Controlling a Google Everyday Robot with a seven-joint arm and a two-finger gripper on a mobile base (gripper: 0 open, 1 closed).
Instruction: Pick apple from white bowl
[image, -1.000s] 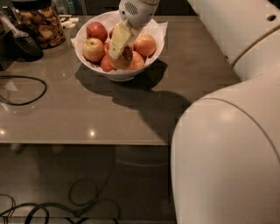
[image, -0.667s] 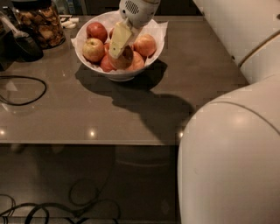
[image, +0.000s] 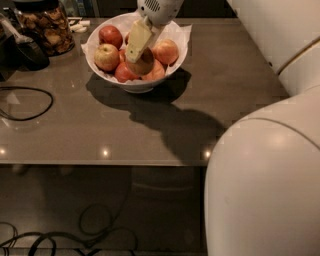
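Observation:
The white bowl stands at the back of the grey table, lined with crumpled white paper and holding several red and yellow apples. My gripper reaches down from the top edge into the middle of the bowl. Its cream tip lies against a shadowed apple that sits on top of the others. Other apples lie to the left, at the back left and to the right. The gripper hides part of the shadowed apple.
A glass jar of brown snacks stands at the back left beside a dark object. A black cable loops on the table's left. My white arm body fills the right foreground. More cables lie on the floor below.
The gripper stays in the bowl on the same apple. The white arm body in the foreground has shifted a little to the right.

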